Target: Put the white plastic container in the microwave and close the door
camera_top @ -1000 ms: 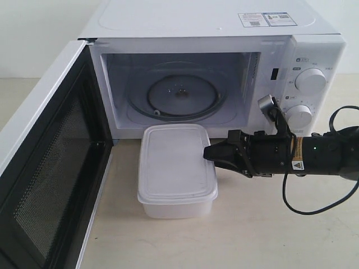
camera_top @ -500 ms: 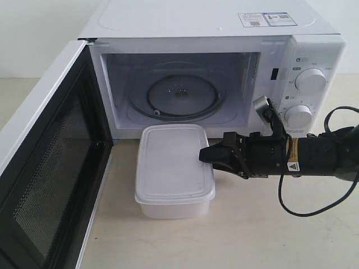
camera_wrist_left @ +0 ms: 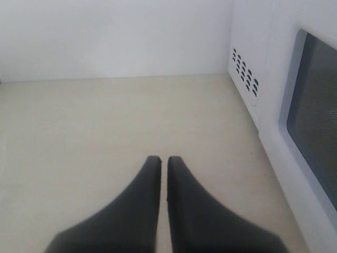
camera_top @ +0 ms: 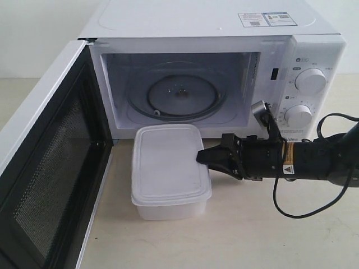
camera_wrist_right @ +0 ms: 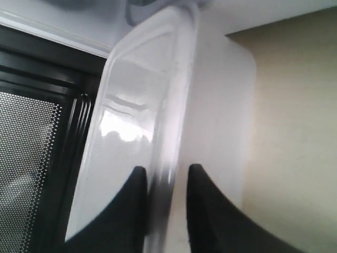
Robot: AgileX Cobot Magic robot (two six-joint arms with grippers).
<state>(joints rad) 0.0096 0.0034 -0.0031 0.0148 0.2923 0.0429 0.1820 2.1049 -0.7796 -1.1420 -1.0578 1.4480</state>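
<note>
White plastic container [camera_top: 168,162] on the table [camera_top: 252,235], outside the microwave [camera_top: 213,22], right rim pinched.
Your left gripper [camera_wrist_left: 163,161] shows only in its wrist view, fingers clenched together near the microwave's vented side wall. The door [camera_top: 50,168] stands wide open, its lower end cut off. Container sits just before the cavity. Your right gripper [camera_top: 199,158] clamps the lid lip, which blurs between the fingers in the wrist view.

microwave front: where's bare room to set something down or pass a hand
Bare tabletop lies on the near side of the white plastic container and the right gripper. The microwave cavity holds only its turntable. Crowded: the strip between the open door and the container, and its right rim, where the gripper sits.
</note>
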